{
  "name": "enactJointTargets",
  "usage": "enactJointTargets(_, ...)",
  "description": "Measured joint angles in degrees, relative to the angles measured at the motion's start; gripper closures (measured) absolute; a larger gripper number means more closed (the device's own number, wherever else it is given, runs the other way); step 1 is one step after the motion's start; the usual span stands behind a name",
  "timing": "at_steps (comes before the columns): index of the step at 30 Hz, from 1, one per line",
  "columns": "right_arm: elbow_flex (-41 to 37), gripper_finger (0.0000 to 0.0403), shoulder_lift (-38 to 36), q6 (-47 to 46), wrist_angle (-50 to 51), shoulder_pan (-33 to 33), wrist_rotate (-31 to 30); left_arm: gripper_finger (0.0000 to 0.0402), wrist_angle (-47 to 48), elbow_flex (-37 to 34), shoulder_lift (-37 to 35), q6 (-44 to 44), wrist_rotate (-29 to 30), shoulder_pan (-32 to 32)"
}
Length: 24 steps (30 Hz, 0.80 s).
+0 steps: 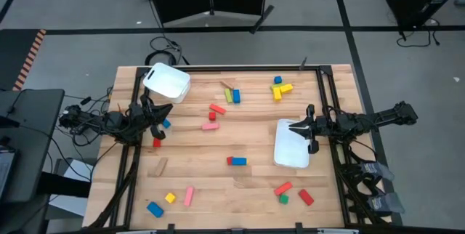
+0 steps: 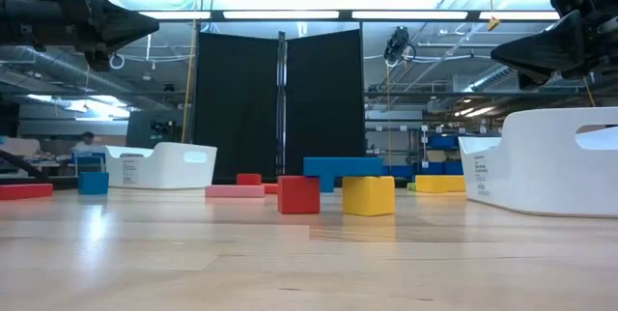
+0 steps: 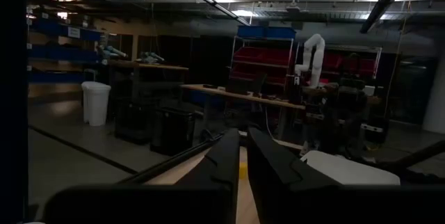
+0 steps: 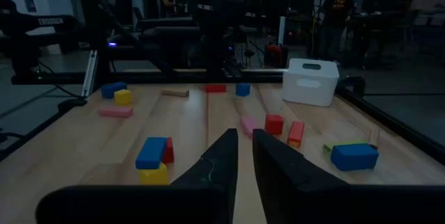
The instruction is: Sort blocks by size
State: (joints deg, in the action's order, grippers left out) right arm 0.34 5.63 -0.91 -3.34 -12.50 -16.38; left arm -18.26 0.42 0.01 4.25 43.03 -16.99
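Wooden blocks lie scattered on the table: a blue one across the top of a red and a yellow cube mid-table, a pink bar (image 1: 210, 126), a yellow and blue cluster (image 1: 280, 89) at the far side, and more along the near edge (image 1: 170, 198). My left gripper (image 1: 167, 109) hovers shut above the table's left side, level, near a small blue block (image 1: 166, 123). My right gripper (image 1: 292, 126) hovers slightly open, level, over the far end of a white bin (image 1: 292, 150). In the wrist views both grippers (image 3: 243, 137) (image 4: 243, 139) hold nothing.
A second white bin (image 1: 167, 81) stands at the far left corner. Black rails (image 1: 325, 96) run along the table's left and right sides. In the low view a red cube (image 2: 298, 195) and a yellow cube (image 2: 368, 196) stand in front.
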Motion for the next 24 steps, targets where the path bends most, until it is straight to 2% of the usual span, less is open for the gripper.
enactJointTargets(11,0.0,0.0346,0.0,0.0,0.0,0.0,0.0,0.0364,-1.8,0.0,0.0,-0.2,0.0,0.0)
enactJointTargets(14,0.0,0.0346,0.0,0.0,0.0,0.0,0.0,0.0364,-4.4,0.0,0.0,-4.4,-2.1,0.0)
enactJointTargets(18,0.0,0.0346,0.0,0.0,0.0,0.0,0.0,0.0364,-1.7,0.0,0.0,-7.1,-9.1,0.0)
enactJointTargets(21,0.0,0.0346,0.0,0.0,-0.1,0.0,0.0,0.0364,2.4,0.0,0.4,-14.0,-9.8,0.0)
enactJointTargets(24,0.0,0.0346,0.0,0.0,-3.5,0.0,-1.0,0.0364,3.0,0.0,1.1,-16.3,-10.2,0.0)
